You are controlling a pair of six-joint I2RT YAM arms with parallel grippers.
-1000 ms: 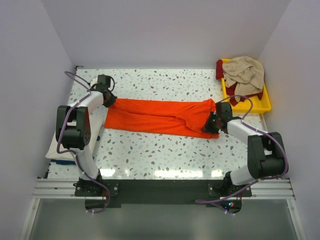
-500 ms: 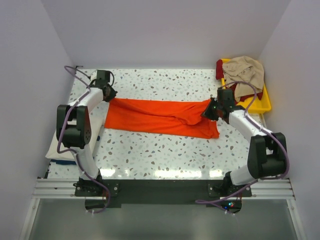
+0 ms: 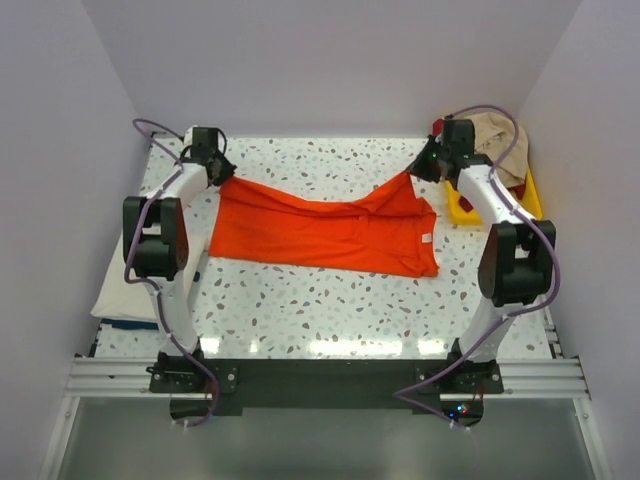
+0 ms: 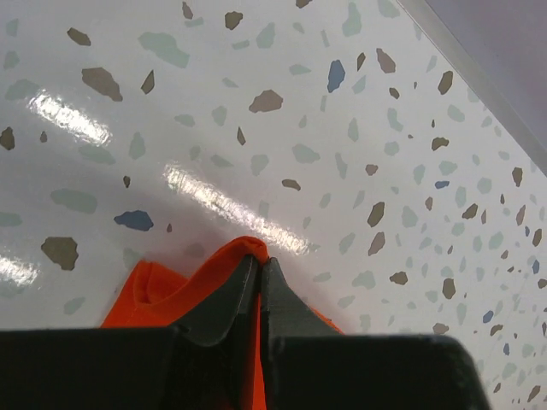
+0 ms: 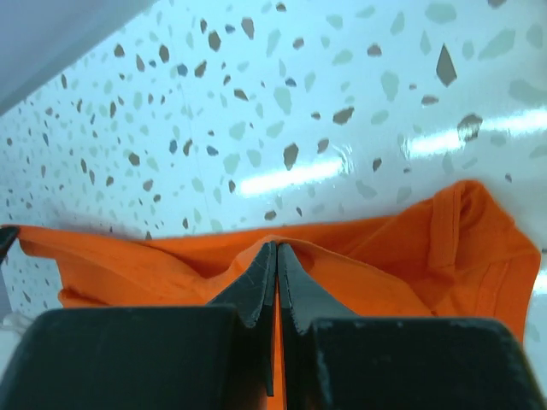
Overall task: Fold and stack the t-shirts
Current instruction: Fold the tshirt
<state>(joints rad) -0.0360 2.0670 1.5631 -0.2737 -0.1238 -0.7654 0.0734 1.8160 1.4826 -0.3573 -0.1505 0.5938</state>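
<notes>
The bright orange t-shirt (image 3: pixel 325 232) lies spread across the middle of the table, with a small white tag at its near right corner. My left gripper (image 3: pixel 222 180) is shut on the shirt's far left corner, and the cloth (image 4: pixel 205 278) shows pinched between its fingers. My right gripper (image 3: pixel 422 170) is shut on the far right corner, lifted a little, and the cloth (image 5: pixel 359 265) folds over its fingertips. A beige t-shirt (image 3: pixel 497 138) and a dark red one (image 3: pixel 438 128) lie heaped at the back right.
The yellow tray (image 3: pixel 462 210) holding the heap stands at the table's back right, close behind my right arm. A white pad (image 3: pixel 120 295) with a blue edge lies on the table's left side. Walls close the table in on three sides.
Both grippers have moved toward the back of the table with the orange shirt's corners, the right one much farther. The shirt has unfolded from a narrow band to a wider sheet.
</notes>
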